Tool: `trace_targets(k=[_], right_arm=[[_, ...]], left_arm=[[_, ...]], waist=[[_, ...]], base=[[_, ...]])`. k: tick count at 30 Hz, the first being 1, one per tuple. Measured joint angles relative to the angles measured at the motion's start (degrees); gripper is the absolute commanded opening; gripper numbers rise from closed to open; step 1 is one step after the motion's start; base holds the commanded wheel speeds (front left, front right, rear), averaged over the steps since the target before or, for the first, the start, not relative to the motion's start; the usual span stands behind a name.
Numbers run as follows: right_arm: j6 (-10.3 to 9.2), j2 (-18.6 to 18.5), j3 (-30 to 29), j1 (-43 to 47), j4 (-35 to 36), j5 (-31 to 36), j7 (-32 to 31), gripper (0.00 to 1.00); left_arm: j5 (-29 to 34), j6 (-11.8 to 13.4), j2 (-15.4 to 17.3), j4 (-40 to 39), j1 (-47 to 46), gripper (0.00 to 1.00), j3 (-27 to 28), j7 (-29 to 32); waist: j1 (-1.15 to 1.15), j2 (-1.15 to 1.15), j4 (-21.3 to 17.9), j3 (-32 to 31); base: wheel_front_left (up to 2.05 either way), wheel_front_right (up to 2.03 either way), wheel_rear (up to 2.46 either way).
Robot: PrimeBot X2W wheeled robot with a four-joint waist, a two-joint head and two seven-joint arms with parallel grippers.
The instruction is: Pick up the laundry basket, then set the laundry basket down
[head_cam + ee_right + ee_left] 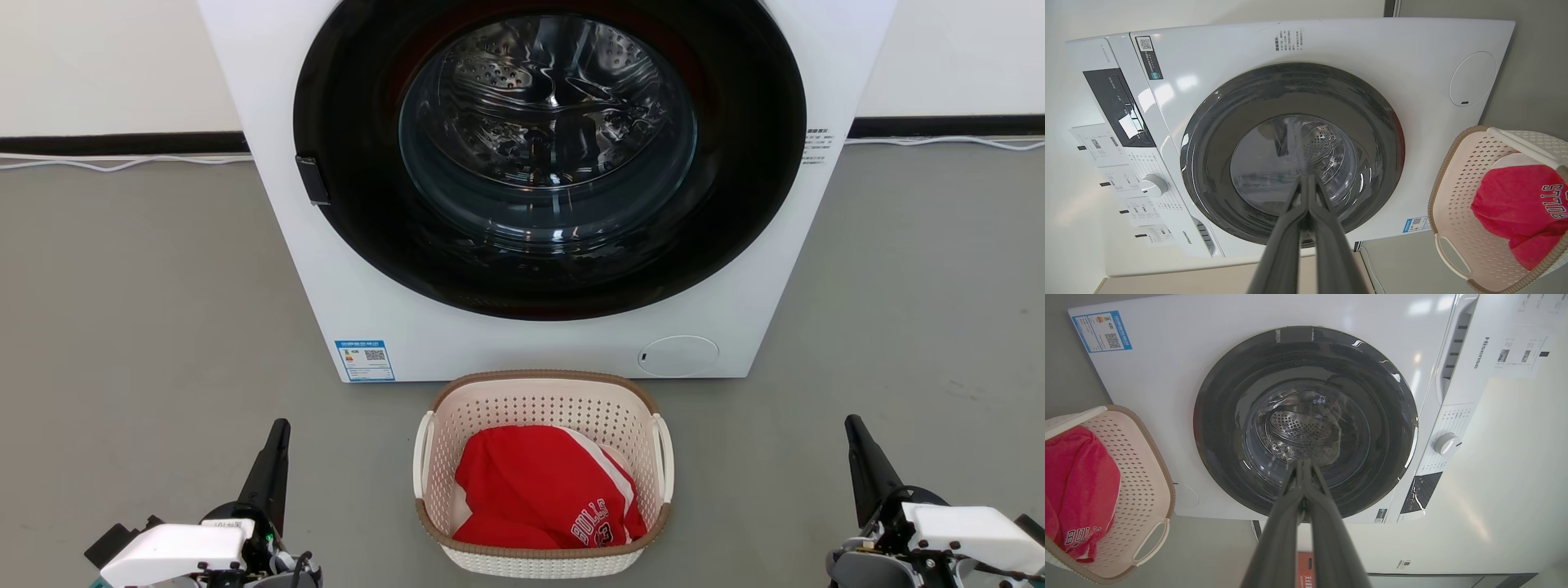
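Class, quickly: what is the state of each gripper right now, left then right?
Left gripper: closed, holding nothing, clear of the laundry basket.
Right gripper: closed, holding nothing, clear of the basket.

White metal washer (pixel 531 343) is viewed downward from the head; its dark round door (pixel 1306 416) is shared, sideways, by 2 wrist cams.

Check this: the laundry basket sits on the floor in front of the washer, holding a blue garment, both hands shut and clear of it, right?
Not blue: the head view shows a red garment in the laundry basket. The rest stands: it sits on the floor before the washer, left hand and right hand shut and clear of it.
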State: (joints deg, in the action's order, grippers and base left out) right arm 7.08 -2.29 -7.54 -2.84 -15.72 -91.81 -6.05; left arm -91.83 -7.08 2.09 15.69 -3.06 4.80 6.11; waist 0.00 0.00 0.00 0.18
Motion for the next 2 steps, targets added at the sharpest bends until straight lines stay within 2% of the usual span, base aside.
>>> trace_targets(k=[2], right_arm=[[0.0,0.0,0.0,0.0,0.0,0.0,0.0,0.0]], left_arm=[[0.0,0.0,0.0,0.0,0.0,0.0,0.0,0.0]], waist=[[0.0,0.0,0.0,0.0]], base=[[0.0,0.0,0.0]])
